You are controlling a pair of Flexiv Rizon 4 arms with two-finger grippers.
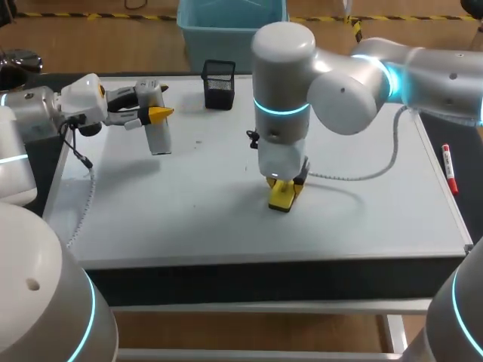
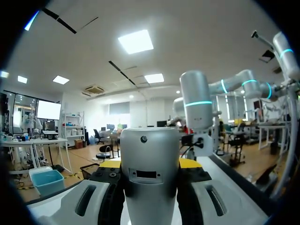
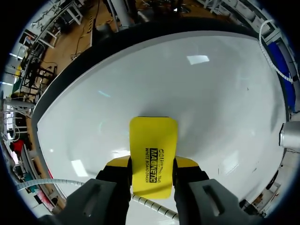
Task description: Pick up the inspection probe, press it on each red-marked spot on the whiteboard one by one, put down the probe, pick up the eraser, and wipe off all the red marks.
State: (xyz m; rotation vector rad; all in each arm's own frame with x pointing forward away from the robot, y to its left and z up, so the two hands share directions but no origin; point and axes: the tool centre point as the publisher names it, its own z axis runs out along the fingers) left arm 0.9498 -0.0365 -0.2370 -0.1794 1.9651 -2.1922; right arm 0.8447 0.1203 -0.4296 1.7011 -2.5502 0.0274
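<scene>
The whiteboard covers the table and shows plain white with a few faint dark specks. My left gripper is held above the board's far left part, shut on the silver-grey cylindrical probe. In the left wrist view the probe stands between the fingers of the left gripper. My right gripper points down at the board's middle, shut on the yellow eraser, which rests on the surface. The right wrist view shows the eraser clamped in the right gripper over the whiteboard.
A black mesh pen holder stands at the board's far edge. A red marker lies on the dark strip to the right of the board. A white cable from my right arm loops over the board's right part.
</scene>
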